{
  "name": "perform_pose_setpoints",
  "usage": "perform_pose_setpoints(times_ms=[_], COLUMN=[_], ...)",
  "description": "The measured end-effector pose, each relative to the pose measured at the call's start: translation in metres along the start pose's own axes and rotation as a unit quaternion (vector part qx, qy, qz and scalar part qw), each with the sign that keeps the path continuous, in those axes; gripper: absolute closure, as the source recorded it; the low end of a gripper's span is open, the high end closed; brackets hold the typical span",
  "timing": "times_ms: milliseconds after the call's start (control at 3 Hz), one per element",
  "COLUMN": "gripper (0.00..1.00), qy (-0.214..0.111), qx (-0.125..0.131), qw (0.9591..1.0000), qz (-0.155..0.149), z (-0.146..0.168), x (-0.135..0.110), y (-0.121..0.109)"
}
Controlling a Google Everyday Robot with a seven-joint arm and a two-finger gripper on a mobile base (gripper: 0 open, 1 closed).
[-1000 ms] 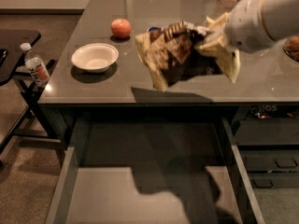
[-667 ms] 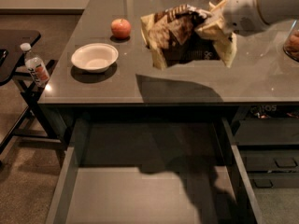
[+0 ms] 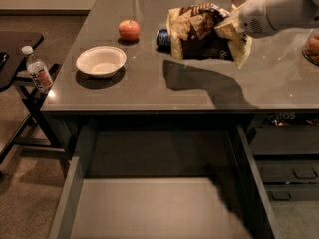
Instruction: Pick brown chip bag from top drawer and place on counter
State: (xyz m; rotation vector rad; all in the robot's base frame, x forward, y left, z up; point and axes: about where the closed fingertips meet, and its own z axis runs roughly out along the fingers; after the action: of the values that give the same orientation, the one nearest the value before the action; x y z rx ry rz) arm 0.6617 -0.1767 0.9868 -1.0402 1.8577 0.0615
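Subject: the brown chip bag (image 3: 202, 31) is off the surface, hanging above the far-right part of the counter (image 3: 149, 91), tilted with its long side roughly level. Its shadow (image 3: 199, 81) falls on the counter at 6 o'clock from it, apart from the bag, so I judge it is not yet set down.

Grip: the end effector (image 3: 231, 28) sits at the bag's 3 o'clock edge, pinching the crumpled cream-yellow end. The white arm (image 3: 279, 6) runs off toward 2 o'clock. The bag's whole weight hangs from that one pinch.

Handling, in my judgement: light, soft and crinkly, with a slick film. It will sag and swing from an edge hold, and the contents would crush under hard pressure. A bunched end or seam is the sound place to hold it, as here. Lower it gently, because it may flop or slide on the glossy top once released.

Surroundings: a blue soda can (image 3: 163, 36) lies at the bag's 9 o'clock, partly hidden behind it. I cannot tell whether they touch. An apple (image 3: 129, 30) lies further out at 9 o'clock, and a white bowl (image 3: 101, 61) at 8 o'clock, well apart. The top drawer (image 3: 75, 183) stands open at 6 o'clock, below the counter's near edge. A water bottle (image 3: 37, 72) stands by the side table (image 3: 15, 39) at far 9 o'clock.
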Motion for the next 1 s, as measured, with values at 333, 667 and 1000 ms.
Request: perform_pose_setpoints(times_ms=[333, 667, 1000], gripper=[1.00, 1.00, 1.00], qy=[0.009, 0.034, 0.062], qx=[0.015, 0.012, -0.004], qw=[0.9994, 0.9980, 0.9961], qz=[0.030, 0.052, 0.063], z=[0.013, 0.024, 0.032], x=[0.023, 0.049, 0.071], y=[-0.012, -0.008, 0.006])
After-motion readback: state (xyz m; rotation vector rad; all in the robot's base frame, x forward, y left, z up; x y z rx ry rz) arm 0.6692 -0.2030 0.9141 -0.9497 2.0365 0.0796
